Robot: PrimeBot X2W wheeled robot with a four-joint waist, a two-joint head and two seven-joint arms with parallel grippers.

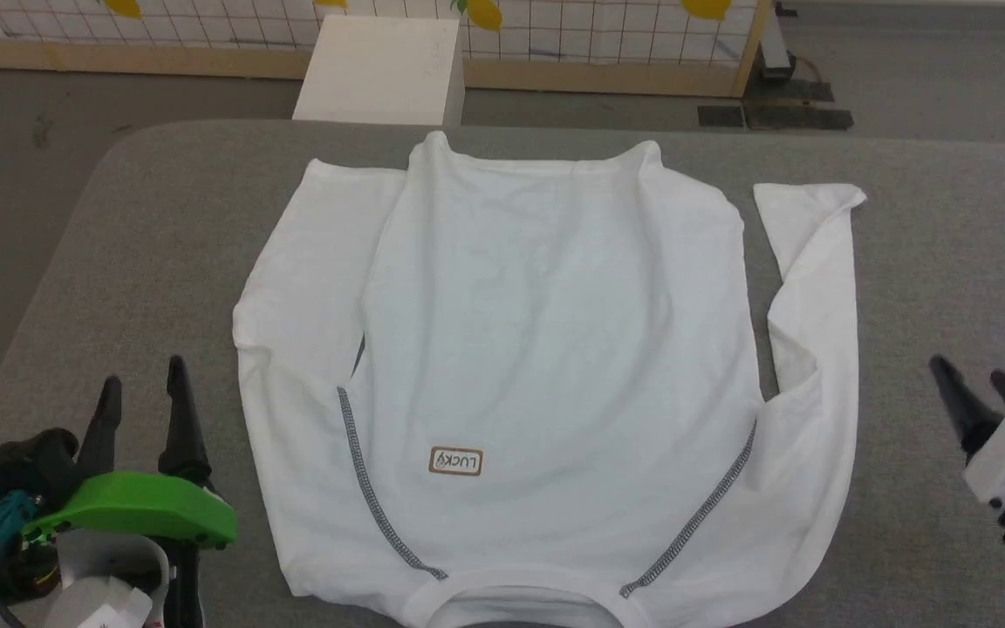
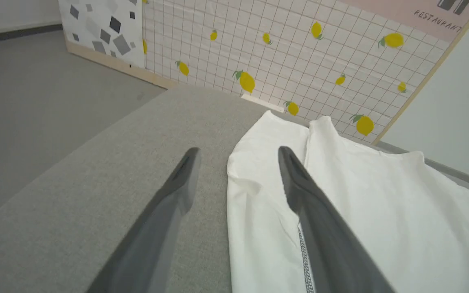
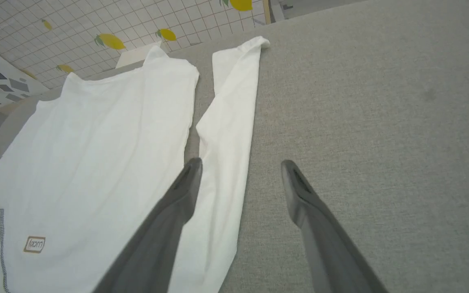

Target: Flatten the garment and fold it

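Both my jaws stand wide open and empty, the shirt (image 1: 537, 331) flat on the table (image 1: 947, 262) between them, collar (image 1: 524, 604) toward me, its splayed sleeve (image 1: 816, 288) nearest my right jaws.

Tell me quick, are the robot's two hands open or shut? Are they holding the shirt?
Left gripper: jaws open, holding nothing.
Right gripper: jaws open, holding nothing.

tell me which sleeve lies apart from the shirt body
The right sleeve: grey table shows between it and the body; the left sleeve lies tight against it.
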